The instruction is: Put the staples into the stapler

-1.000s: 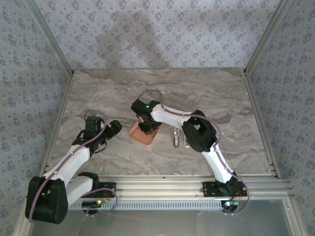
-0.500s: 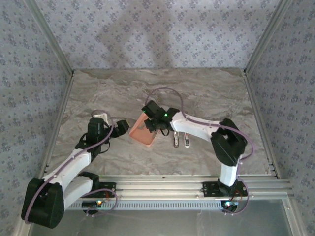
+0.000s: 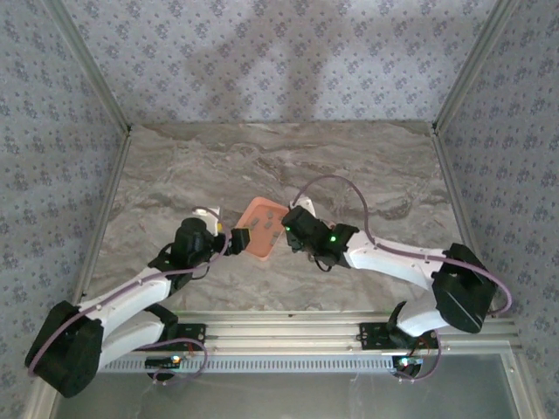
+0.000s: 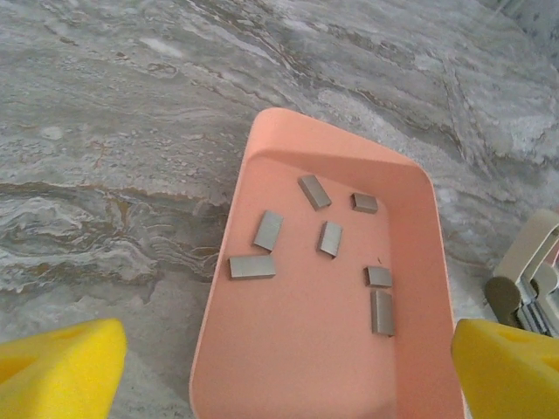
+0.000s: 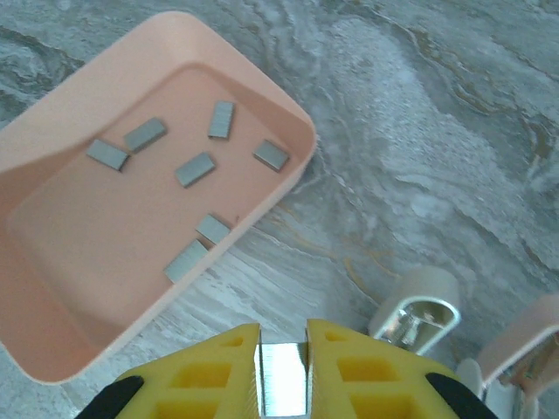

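Pinching a staple strip (image 5: 281, 386) at bottom centre, the right gripper (image 5: 282, 349) is clenched; the stapler (image 5: 417, 316) lies at lower right. The left gripper (image 4: 286, 342) gapes wide, grasping nothing, its pads (image 4: 57, 367) straddling the salmon tray (image 4: 288, 305) of loose staples (image 4: 330, 237).

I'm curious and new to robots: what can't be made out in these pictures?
Stapler: cut off by the frame edge in both wrist views.
Staples in the tray: too small to count from the top view.
Strip between the right fingers: its length, cropped by the right wrist view's bottom edge.
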